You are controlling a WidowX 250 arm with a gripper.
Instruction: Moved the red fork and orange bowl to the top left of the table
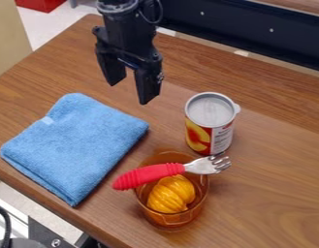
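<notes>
Nearest me, by the surface's (268, 206) near edge, the orange bowl (168, 220) holds a ribbed orange-yellow thing (171, 194), and the red fork (149, 176) lies across its rim, tines toward the can (210, 123) just beyond and handle toward the folded blue cloth (74, 145). Farther back, the hand (130, 92) hangs with its fingers spread, gripping nothing. Neither fork nor bowl is at the surface's top left corner, so I'd judge the whole move is left to do.
</notes>
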